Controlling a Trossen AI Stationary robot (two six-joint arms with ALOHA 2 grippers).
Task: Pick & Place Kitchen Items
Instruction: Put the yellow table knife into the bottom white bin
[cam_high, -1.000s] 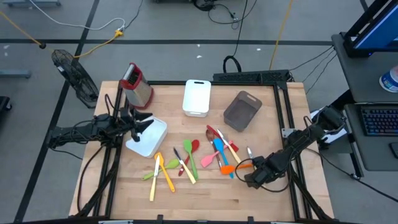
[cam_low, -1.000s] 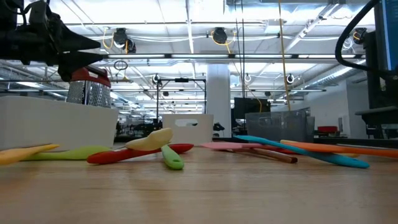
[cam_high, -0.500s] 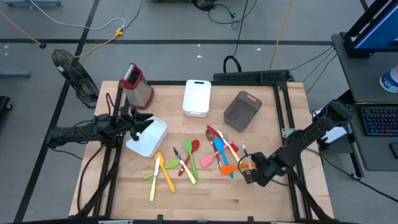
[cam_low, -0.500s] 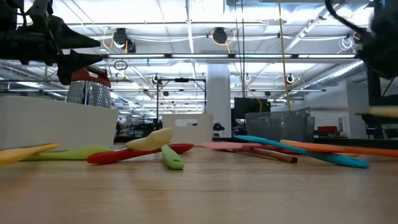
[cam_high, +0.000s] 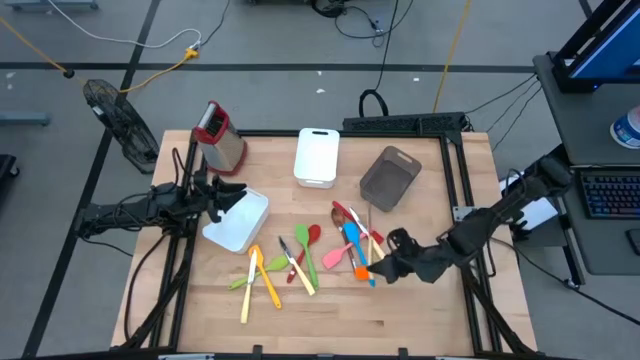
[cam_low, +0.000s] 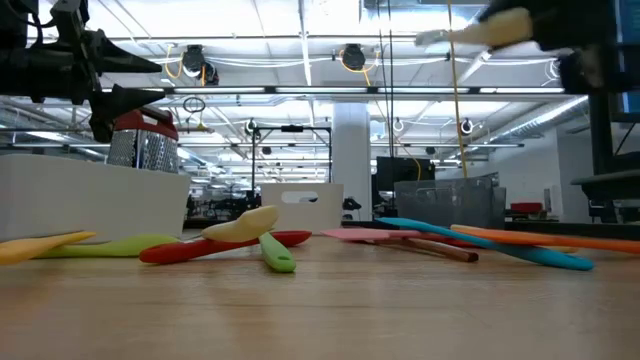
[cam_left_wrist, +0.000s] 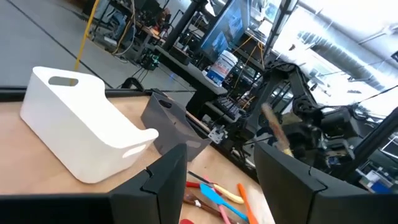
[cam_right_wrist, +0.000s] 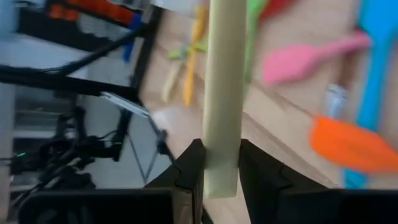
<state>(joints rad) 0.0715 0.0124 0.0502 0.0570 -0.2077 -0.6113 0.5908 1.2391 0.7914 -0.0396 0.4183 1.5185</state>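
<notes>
My right gripper (cam_high: 392, 264) is shut on a pale-yellow-handled piece of cutlery (cam_low: 478, 30), held high above the table by the right-hand cluster of utensils (cam_high: 352, 240): blue, orange, pink and red. A second cluster (cam_high: 275, 265) of green, yellow and red utensils lies flat on the wood to its left. My left gripper (cam_left_wrist: 217, 186) is open and empty above the near white bin (cam_high: 238, 222). My right gripper pinches the cutlery's pale-yellow handle (cam_right_wrist: 221, 165) between its two fingers, close to the handle's free end. The handle runs out ahead of the fingertips, roughly along the fingers. The cutlery is lifted clear of the table, near level in the low view, its metal tip (cam_low: 428, 39) leading.
A second white bin (cam_high: 317, 156) and a grey bin (cam_high: 388, 178) stand at the back of the table. A steel box grater with a red top (cam_high: 220, 135) stands at the back left. Bare wood lies along the near edge.
My right gripper has risen and gone toward the table's left, carrying the pale-handled cutlery from just above table height to high over the right utensil cluster. The other utensils lie as before.
</notes>
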